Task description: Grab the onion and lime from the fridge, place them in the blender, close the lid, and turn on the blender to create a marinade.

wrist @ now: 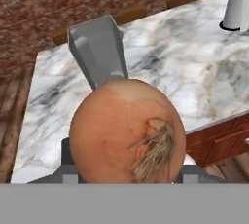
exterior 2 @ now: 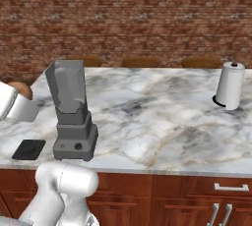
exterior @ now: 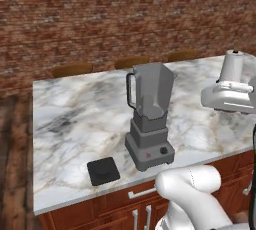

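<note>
Hand pinching the onion [wrist: 127, 130], which sits between the fingers and blocks the lower middle of the hand view; also peeks at the left edge in the right base view, beside the blender [exterior 2: 71, 112]. Jar open, lid [exterior: 103, 171] lying flat on the desk [exterior: 75, 104] just beside the base.

Risks, judged: onion looks nearly as wide as the jar mouth, so an off-centre release could bounce off the rim, tip the jar, or roll off the desk edge.

Marble desk, red-brown cupboards under it, paper-towel roll [exterior 2: 230, 86] far right, brick wall [exterior 2: 128, 14] behind.
</note>
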Motion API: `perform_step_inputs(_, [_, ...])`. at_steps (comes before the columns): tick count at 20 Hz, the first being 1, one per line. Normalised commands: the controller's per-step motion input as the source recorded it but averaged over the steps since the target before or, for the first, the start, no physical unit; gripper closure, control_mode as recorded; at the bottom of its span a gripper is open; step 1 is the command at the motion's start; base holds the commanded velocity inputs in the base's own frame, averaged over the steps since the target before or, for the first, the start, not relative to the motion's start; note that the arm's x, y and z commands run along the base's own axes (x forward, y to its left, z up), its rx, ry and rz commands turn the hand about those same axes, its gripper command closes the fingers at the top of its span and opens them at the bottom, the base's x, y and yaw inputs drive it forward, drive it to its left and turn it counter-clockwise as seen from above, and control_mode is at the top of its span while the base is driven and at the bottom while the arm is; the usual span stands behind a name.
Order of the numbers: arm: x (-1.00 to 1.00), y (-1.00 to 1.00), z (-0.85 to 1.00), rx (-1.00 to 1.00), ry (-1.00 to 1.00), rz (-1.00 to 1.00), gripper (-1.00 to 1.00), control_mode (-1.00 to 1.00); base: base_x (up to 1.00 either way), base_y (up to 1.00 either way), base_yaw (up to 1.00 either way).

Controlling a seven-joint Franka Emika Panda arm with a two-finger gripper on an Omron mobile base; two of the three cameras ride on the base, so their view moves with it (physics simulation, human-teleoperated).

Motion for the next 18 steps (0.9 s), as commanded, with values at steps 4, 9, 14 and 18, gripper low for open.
perform_step_inputs(4, [0.26, -0.18, 0.35, 0.12, 0.48, 0.0, 1.0, -1.0, 0.0, 0.0, 0.0])
perform_step_inputs(9, [0.27, 0.02, 0.0, 0.0, 0.35, 0.01, 1.0, -1.0, 0.0, 0.0, 0.0])
perform_step_inputs(14, [0.37, 0.0, -0.15, -0.02, 0.0, 0.0, 1.0, -1.0, 0.0, 0.0, 0.0])
perform_step_inputs(18, [0.65, 0.0, 0.0, 0.0, 0.0, 0.05, 1.0, -1.0, 0.0, 0.0, 0.0])
